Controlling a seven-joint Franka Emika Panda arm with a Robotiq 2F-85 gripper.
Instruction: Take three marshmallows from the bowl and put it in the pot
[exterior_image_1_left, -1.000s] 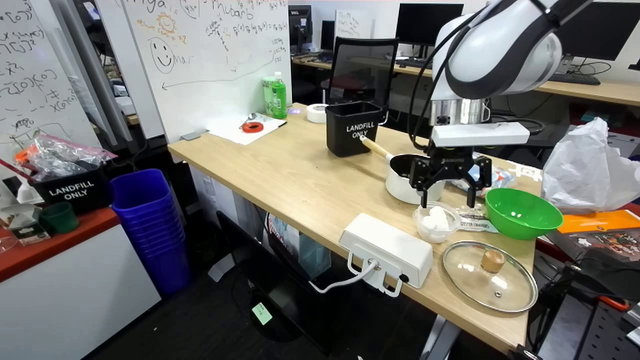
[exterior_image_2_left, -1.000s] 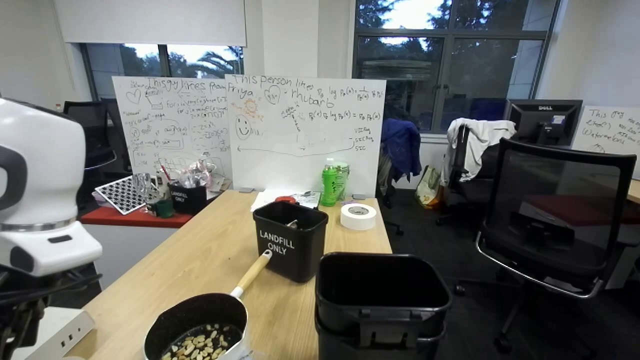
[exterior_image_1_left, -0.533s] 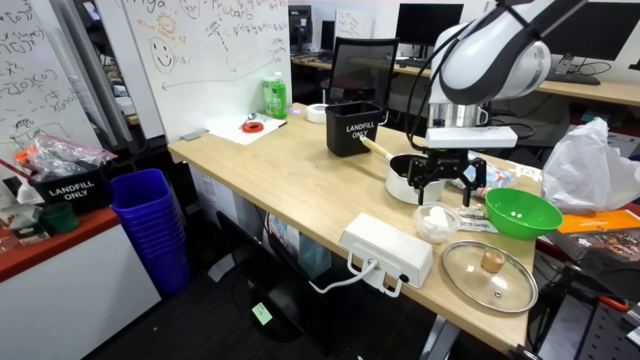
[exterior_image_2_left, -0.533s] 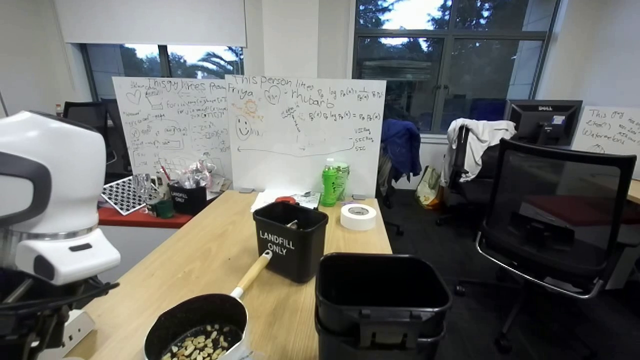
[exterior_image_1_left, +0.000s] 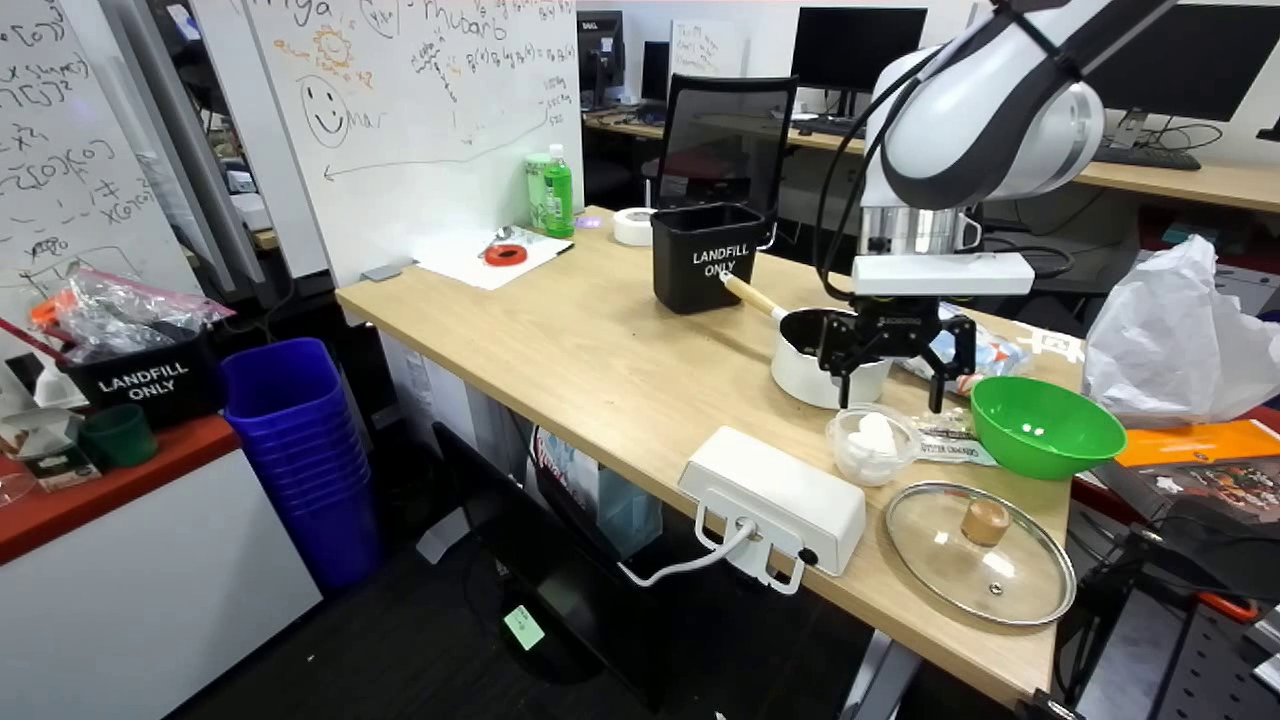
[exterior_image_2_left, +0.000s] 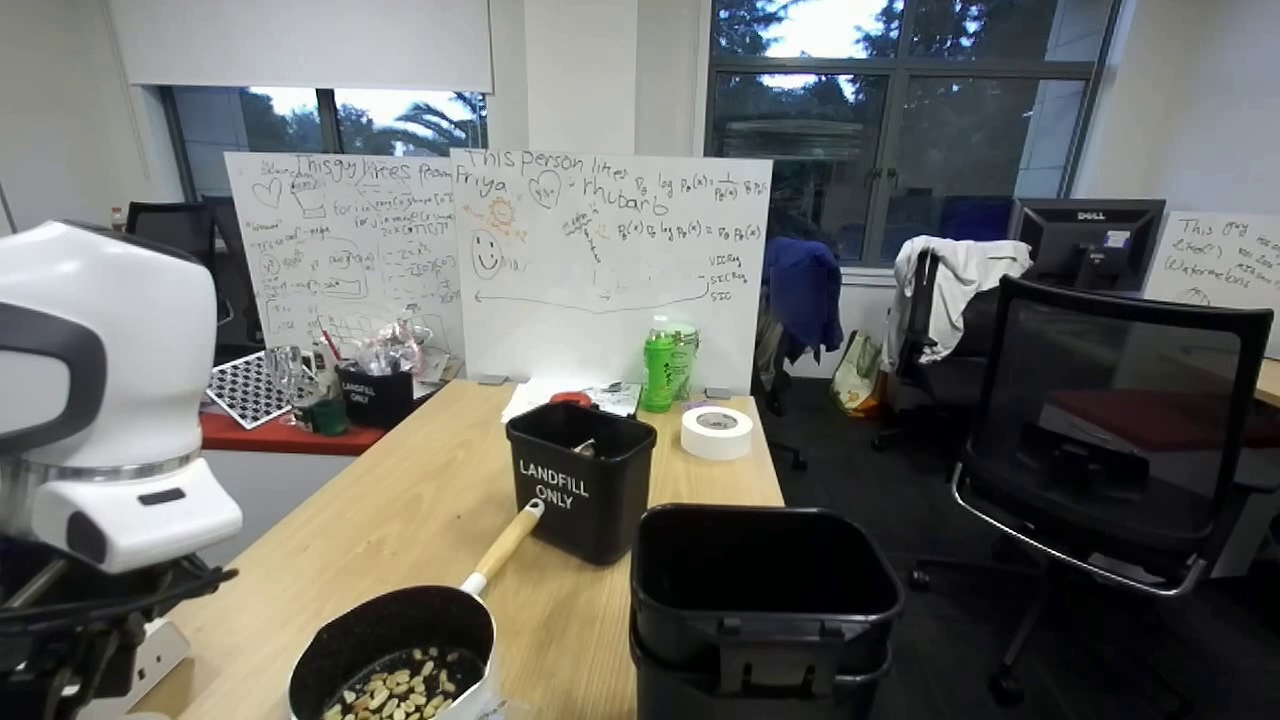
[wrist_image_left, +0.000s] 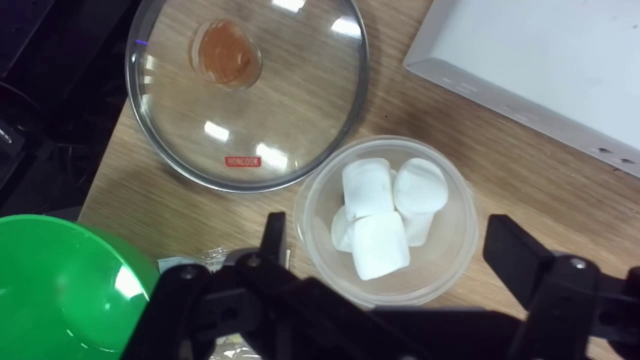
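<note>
Several white marshmallows (wrist_image_left: 380, 245) lie piled in a small clear plastic bowl (wrist_image_left: 432, 272). In an exterior view the marshmallows (exterior_image_1_left: 876, 432) and clear bowl (exterior_image_1_left: 870, 472) are near the table's right end. My gripper (exterior_image_1_left: 890, 396) is open and empty above the far side of the clear bowl. In the wrist view the gripper's fingers (wrist_image_left: 390, 240) stand apart on either side of the bowl. The white-sided pot (exterior_image_1_left: 798, 374) stands just behind the gripper, partly hidden by it. In an exterior view the dark inside of the pot (exterior_image_2_left: 365, 625) holds pale nut-like pieces.
A green bowl (exterior_image_1_left: 1045, 430) and a wrapper (exterior_image_1_left: 955, 440) lie beside the clear bowl. A glass lid (exterior_image_1_left: 950, 570) is in front. A white power box (exterior_image_1_left: 775, 490) sits at the table edge. The pot's handle (exterior_image_1_left: 755, 297) points toward a black bin (exterior_image_1_left: 700, 265).
The open gripper has shifted slightly left in an exterior view, and more of the arm shows at the left in an exterior view. Over the last half second it has barely moved.
</note>
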